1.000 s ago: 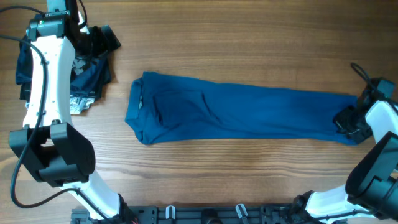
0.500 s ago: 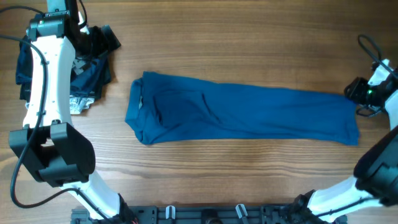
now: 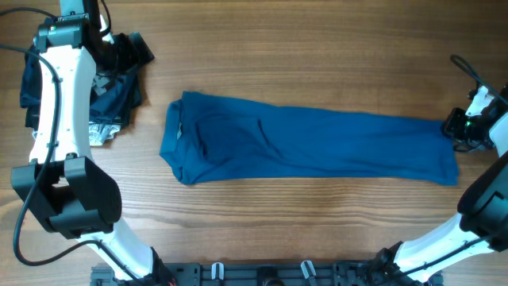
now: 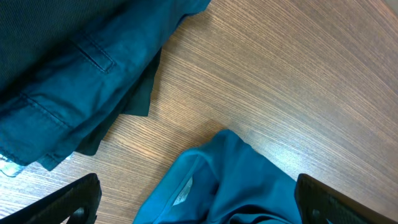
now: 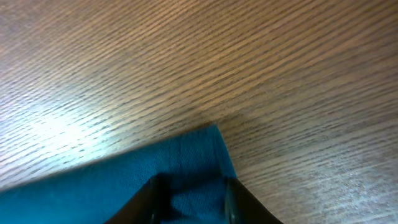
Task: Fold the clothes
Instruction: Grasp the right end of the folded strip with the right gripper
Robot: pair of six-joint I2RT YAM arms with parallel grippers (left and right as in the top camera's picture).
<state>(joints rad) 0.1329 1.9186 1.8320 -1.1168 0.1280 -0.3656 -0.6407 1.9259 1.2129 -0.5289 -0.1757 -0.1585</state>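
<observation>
One blue shirt (image 3: 309, 147) on the table (image 3: 317, 48), one dark pile (image 3: 115, 99) far left; left pincer (image 4: 198, 202) wide, right pincer (image 5: 189, 196) narrowly parted

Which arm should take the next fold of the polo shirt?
Likely right: the right hand is at the polo shirt's hem end, while the left hand is over by the dark garment pile.

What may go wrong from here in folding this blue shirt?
The right tool sits only at the corner of the blue shirt, so a pinch may catch one layer or slip off. The dark garment pile lies near the collar end; a fold toward it may snag it.
</observation>
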